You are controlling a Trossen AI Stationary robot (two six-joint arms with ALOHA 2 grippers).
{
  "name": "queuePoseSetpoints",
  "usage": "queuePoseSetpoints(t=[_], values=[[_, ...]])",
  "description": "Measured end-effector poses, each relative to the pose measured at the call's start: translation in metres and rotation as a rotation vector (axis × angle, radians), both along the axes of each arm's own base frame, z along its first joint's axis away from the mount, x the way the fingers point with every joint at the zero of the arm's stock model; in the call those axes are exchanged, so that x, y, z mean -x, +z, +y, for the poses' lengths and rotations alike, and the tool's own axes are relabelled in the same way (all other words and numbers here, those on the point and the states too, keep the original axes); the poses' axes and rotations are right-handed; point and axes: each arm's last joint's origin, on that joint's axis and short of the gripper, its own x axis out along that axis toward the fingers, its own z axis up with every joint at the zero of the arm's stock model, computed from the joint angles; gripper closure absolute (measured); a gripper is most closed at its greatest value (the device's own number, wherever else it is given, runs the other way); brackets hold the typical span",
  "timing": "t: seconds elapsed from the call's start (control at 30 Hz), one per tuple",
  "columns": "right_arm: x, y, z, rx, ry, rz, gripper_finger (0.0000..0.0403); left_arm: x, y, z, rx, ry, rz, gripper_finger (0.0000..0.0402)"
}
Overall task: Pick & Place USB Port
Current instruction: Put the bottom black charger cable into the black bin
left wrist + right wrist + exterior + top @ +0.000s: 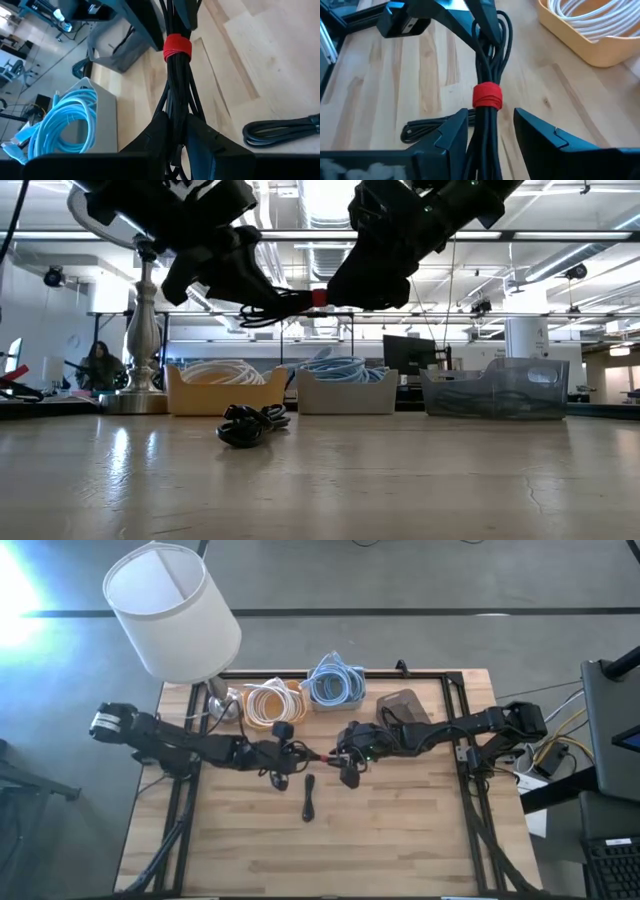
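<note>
Cable bundle (487,75) — red tie (487,95) visible.

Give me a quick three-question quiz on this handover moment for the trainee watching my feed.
1. True or false: the black cable bundle with the red tie is lying flat on the table.
2. Which bin holds the blue cable? A) tan bin B) grey bin C) clear bin
3. Fill in: the left gripper is ____ on the bundle, while the right gripper has its fingers spread either side of it.

Key:
1. False; in the low view it hangs in the air between the two grippers. A second black cable lies on the table.
2. B
3. shut
</note>
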Motion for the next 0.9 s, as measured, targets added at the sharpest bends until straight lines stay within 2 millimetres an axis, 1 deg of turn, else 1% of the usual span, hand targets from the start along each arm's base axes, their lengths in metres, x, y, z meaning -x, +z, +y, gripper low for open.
queuePoseSetpoints(t=[0.17,0.3,0.43,0.5,0.73,0.83,0.9], values=[[0.0001,-0.0001,0.0000,-0.018,-0.013,0.001,0.0288,-0.0019,0.0030,0.0038,0.001,0.019,-0.033,0.0348],[0.0004,-0.0006,-0.0002,-0.014,-0.017,0.004,0.0333,-0.0035,0.0050,0.0046,0.012,0.025,-0.079,0.0348],[0.0006,-0.0009,-0.0007,0.001,-0.037,0.007,0.0375,-0.0035,0.0049,0.0046,0.032,0.034,-0.087,0.0348],[0.0006,-0.0009,-0.0008,0.005,-0.039,0.006,0.0379,-0.0031,0.0036,0.0046,0.035,0.035,-0.087,0.0348],[0.0010,-0.0017,-0.0011,-0.003,-0.058,0.011,0.0376,-0.0044,-0.0022,0.0045,0.038,0.037,-0.075,0.0345],[0.0024,-0.0050,-0.0008,-0.049,-0.091,0.015,0.0375,-0.0059,-0.0038,0.0042,0.039,0.033,-0.076,0.0327],[0.0048,-0.0097,-0.0003,-0.082,-0.116,0.028,0.0375,-0.0062,-0.0044,0.0041,0.038,0.029,-0.077,0.0307]])
